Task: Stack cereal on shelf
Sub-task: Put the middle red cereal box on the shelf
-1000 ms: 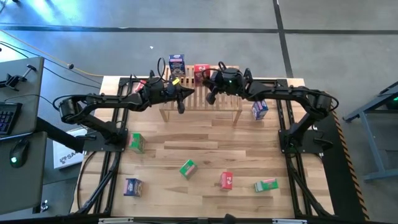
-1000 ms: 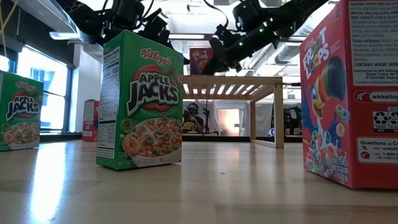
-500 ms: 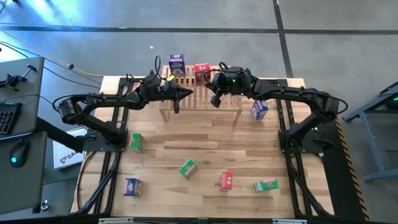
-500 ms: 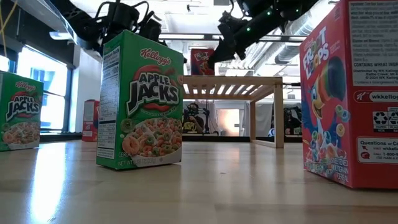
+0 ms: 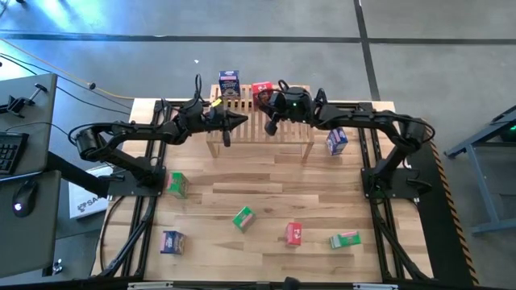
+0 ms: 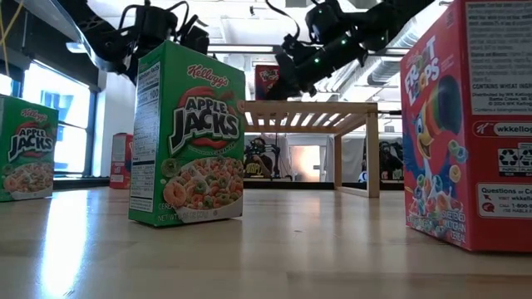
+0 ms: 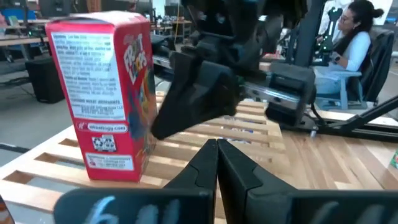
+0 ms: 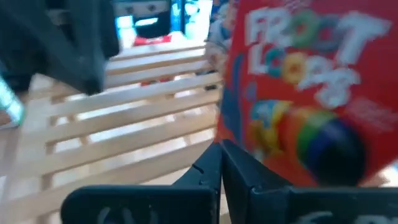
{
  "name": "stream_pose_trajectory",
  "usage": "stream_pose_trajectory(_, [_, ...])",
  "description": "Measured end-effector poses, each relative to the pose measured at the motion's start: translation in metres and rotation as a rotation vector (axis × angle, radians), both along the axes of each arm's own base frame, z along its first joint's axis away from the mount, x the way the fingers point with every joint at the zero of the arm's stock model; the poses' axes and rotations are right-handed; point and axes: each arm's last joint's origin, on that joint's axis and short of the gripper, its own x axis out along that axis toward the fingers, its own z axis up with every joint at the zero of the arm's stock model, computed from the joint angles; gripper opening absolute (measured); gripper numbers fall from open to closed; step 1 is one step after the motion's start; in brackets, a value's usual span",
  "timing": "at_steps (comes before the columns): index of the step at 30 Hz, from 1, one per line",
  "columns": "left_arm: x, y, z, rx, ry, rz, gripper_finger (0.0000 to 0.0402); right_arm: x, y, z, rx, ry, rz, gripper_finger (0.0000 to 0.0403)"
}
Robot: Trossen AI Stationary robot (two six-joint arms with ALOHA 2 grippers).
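Observation:
The wooden slatted shelf [image 5: 260,133] [image 6: 312,108] stands at the table's far edge. A blue cereal box [image 5: 229,83] and a red one [image 5: 260,91] [image 7: 102,93] [image 8: 298,93] stand upright on its slats. My left gripper [image 5: 235,121] [image 7: 216,149] hovers shut over the shelf's left part, pointing at the red box and touching nothing. My right gripper [image 5: 272,126] [image 8: 219,152] is shut, its tips close beside the red box's lower part. Other cereal boxes lie on the table. My right gripper's shut fingertips [image 7: 163,129] slant down from the table's right to the red box's lower side [image 7: 148,134], just above the slats. Whether they touch the box, I cannot tell. The box stands upright on the shelf.
On the table in front of the shelf are green boxes [image 5: 177,184] [image 5: 243,217] [image 5: 344,239], a blue box [image 5: 172,241] and a red box [image 5: 293,234]. Another blue box [image 5: 336,142] sits right of the shelf. A seated person [image 7: 360,43] shows beyond the table.
My right gripper rose and drew a little toward the table's right, then came back down next to the red box on the shelf. My left gripper pulled back slightly toward the table's left. Both stayed shut; the red box on the shelf has shifted a little, the other boxes have kept their places.

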Motion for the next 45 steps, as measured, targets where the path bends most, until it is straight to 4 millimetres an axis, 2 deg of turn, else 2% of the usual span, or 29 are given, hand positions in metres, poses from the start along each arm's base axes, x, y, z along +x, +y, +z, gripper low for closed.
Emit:
stream_pose_trajectory(11, [0.0, 0.0, 0.0, 0.01, 0.001, 0.004, 0.0, -0.001, -0.017, -0.002, 0.01, -0.067, -0.066, 0.0])
stream_pose_trajectory(17, [0.0, 0.0, 0.0, 0.009, 0.008, 0.009, 0.0, 0.002, -0.018, -0.005, 0.01, -0.071, -0.058, 0.0])
stream_pose_trajectory(19, [0.0, 0.0, -0.001, 0.007, 0.012, 0.009, 0.0, -0.002, -0.014, 0.0, 0.025, -0.058, -0.029, 0.0])
stream_pose_trajectory(23, [0.0, 0.0, -0.002, 0.003, 0.025, 0.009, 0.0, -0.013, -0.002, 0.023, 0.027, 0.02, -0.001, 0.0])
stream_pose_trajectory(29, [0.0, 0.0, -0.003, 0.007, 0.038, 0.008, 0.0, -0.024, 0.002, 0.038, 0.006, 0.149, -0.153, 0.0])
stream_pose_trajectory(33, [0.001, 0.0, -0.004, 0.013, 0.045, 0.059, 0.0, -0.023, -0.003, 0.032, -0.017, 0.184, -0.234, 0.0])
stream_pose_trajectory(39, [0.005, -0.006, -0.004, 0.078, 0.087, 0.154, 0.0, -0.014, -0.007, 0.022, -0.02, 0.175, -0.242, 0.0])
stream_pose_trajectory(45, [0.014, -0.008, 0.006, 0.134, 0.126, 0.185, 0.0, -0.004, -0.012, 0.016, -0.043, 0.125, -0.242, 0.0])
